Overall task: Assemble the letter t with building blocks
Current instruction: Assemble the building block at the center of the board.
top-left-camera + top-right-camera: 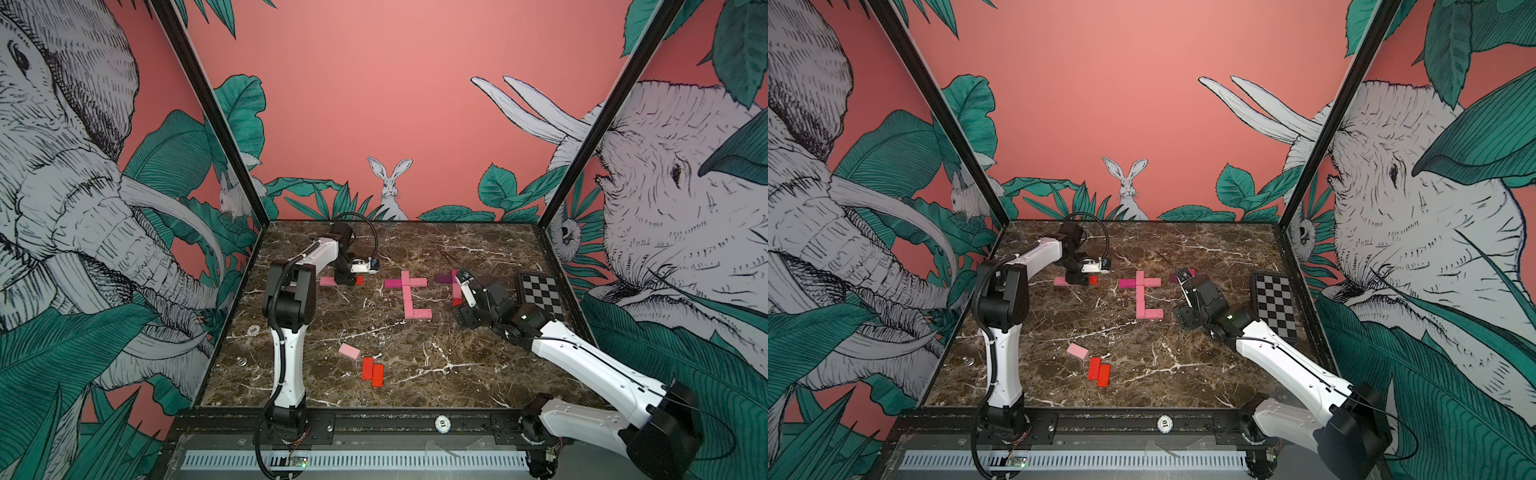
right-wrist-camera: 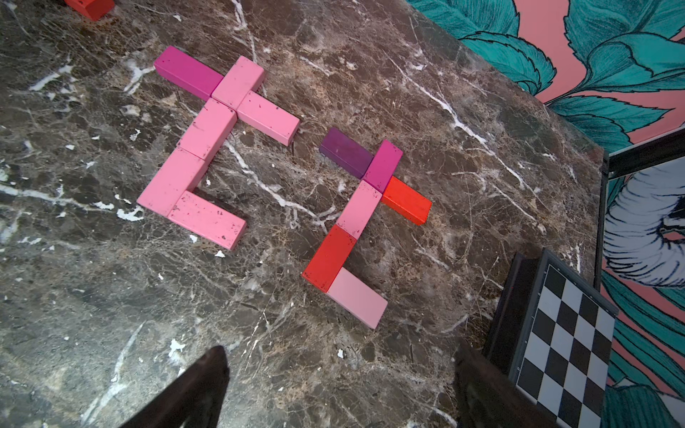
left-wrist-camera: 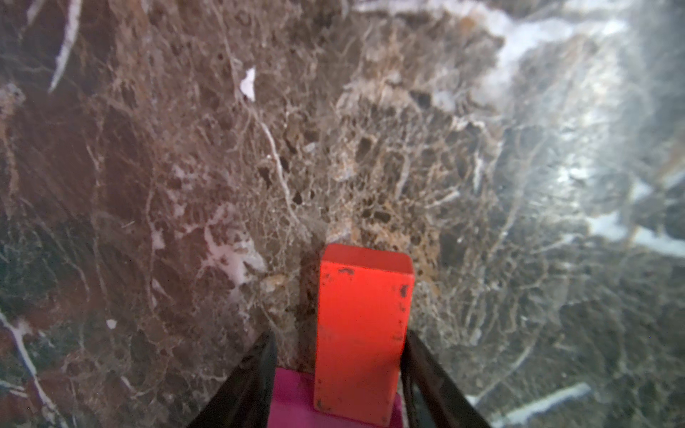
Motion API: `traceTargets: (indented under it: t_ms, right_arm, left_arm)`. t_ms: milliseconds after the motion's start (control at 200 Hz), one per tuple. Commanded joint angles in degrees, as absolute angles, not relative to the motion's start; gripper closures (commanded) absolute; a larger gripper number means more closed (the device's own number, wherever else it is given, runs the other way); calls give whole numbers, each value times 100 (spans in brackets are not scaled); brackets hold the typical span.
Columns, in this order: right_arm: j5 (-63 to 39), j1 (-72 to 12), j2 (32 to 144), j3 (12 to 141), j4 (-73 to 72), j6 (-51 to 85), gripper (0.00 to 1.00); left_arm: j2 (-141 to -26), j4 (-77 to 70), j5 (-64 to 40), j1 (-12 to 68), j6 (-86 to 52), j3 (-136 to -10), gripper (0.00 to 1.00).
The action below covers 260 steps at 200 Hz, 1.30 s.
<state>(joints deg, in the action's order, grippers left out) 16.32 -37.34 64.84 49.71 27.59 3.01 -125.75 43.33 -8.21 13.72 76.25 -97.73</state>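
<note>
Small flat rectangular building blocks (image 1: 349,351) lie on the brown marble counter (image 1: 415,345): a pink letter t (image 1: 409,297) (one arm magenta) and, just beside it, a purple, pink and red t (image 2: 363,222) near the black-and-white checkerboard plate. Farthest from that plate, the left pincer (image 3: 339,333) straddles a scuffed red block (image 3: 363,296), gap on one side; the right pincer (image 2: 339,348) gapes wide, empty.
</note>
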Motion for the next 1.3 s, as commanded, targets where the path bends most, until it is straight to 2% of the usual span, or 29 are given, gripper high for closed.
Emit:
traceTargets:
  t_ms: [0,110,435,1295]
  right_arm:
    - [1710,-3709,6372,4868,2635,349,7]
    - [1714,-3709,6377,4874,2636,350,7]
    - [1710,-3709,6390,4869,2619,350,7]
    - [1705,-3709,6398,4878,2614,334,7]
  left_arm:
    - [-12568,4897,-966,1354,7843,-9572,51]
    - [-12577,4997,-991,1351,7899,-9583,56]
    - [-12577,5080,-976,1354,7945,-9566,59]
    - [-12595,4773,-665,1354,8016,-9492,60]
